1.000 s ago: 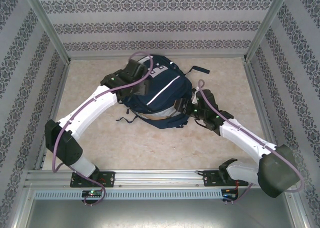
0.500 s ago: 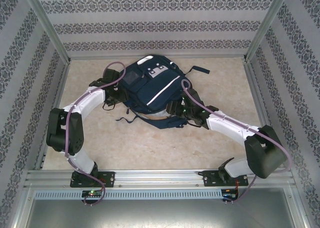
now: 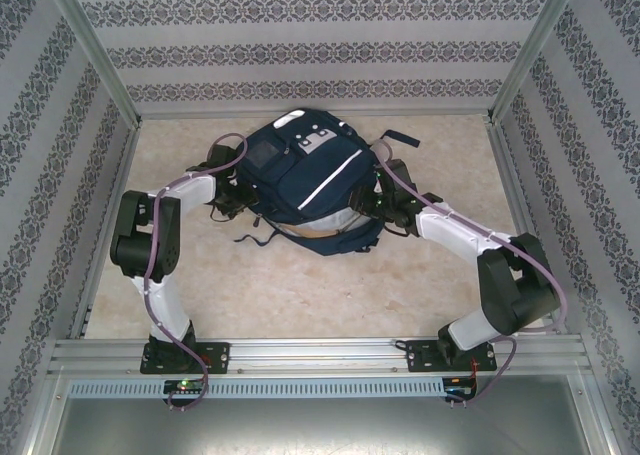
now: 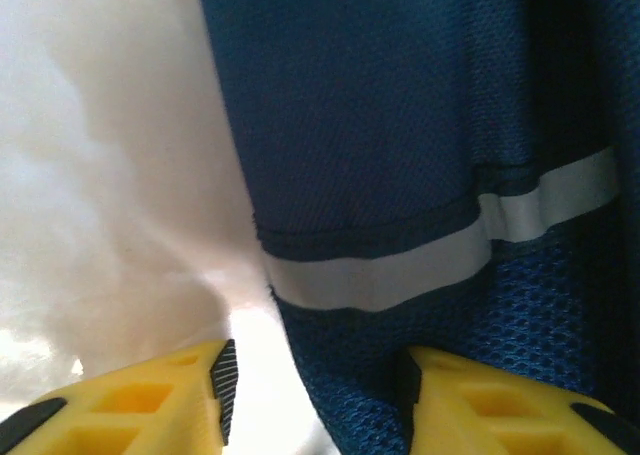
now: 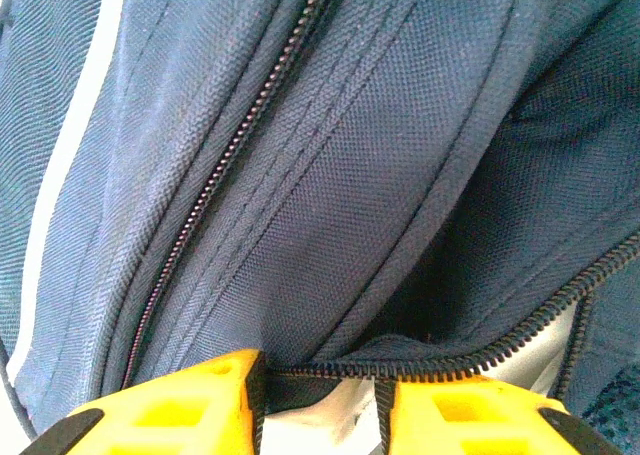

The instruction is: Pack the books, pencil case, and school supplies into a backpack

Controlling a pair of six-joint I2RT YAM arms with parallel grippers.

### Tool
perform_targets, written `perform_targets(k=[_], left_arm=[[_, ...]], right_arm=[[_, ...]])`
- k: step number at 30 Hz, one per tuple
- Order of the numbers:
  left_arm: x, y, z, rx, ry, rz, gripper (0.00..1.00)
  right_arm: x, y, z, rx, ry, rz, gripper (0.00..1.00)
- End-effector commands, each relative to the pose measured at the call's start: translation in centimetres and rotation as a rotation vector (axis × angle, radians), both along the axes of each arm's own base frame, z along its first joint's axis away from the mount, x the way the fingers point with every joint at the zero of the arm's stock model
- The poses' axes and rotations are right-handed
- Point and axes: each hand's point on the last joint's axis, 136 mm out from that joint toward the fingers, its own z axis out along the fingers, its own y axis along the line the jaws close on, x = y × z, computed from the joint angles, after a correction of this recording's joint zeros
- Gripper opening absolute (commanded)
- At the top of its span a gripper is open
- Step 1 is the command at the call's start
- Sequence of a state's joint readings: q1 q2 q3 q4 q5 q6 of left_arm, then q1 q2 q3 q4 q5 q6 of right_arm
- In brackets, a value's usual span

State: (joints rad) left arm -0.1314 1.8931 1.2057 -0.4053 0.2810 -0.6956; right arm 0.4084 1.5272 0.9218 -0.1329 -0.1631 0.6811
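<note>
The navy backpack (image 3: 310,180) lies flat mid-table, its white stripe (image 3: 330,180) running diagonally. My left gripper (image 3: 232,190) sits at its left side, open. Blue mesh fabric (image 4: 350,395) and a short grey band lie between and beyond its yellow fingers (image 4: 150,410). My right gripper (image 3: 377,203) is at the backpack's right side, jaws apart, with the zipper rim (image 5: 330,370) of the opening lying across its fingertips. Something pale (image 5: 335,425) shows inside the opening; I cannot tell what it is. The books and school supplies are hidden.
Dark straps (image 3: 265,237) trail from the backpack's lower left, and another strap (image 3: 400,138) sticks out at its upper right. Patterned walls and metal posts (image 3: 95,50) enclose the beige table (image 3: 300,295) on three sides.
The left gripper came down off the backpack's top to its left side. The right gripper slid up along the right side. Both arms folded, their elbows pulled inwards.
</note>
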Motion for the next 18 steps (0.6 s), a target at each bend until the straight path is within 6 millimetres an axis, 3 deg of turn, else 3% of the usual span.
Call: perform_targets(k=[1,5,11,18], left_arm=[[2.5,-0.1,0.6,-0.040,-0.061,0.049,0.35],[2.6,-0.8,0.8,-0.075,-0.072,0.047,0.00],[1.0,-2.1,2.5,-0.138,-0.121,0.066,0.00],[-2.3,-5.5,4.7,-0.162,-0.157,0.042,0.00]], right_arm=[[1.6,-1.1,0.6,-0.044,-0.031,-0.004,0.34],[2.7,-1.9,1.3,-0.053,-0.046,-0.005,0.33],[4.0,-3.7,2.2,-0.087,-0.061,-0.014,0.33],[4.1,-5.2,4.8,-0.136,-0.101,-0.011,0.34]])
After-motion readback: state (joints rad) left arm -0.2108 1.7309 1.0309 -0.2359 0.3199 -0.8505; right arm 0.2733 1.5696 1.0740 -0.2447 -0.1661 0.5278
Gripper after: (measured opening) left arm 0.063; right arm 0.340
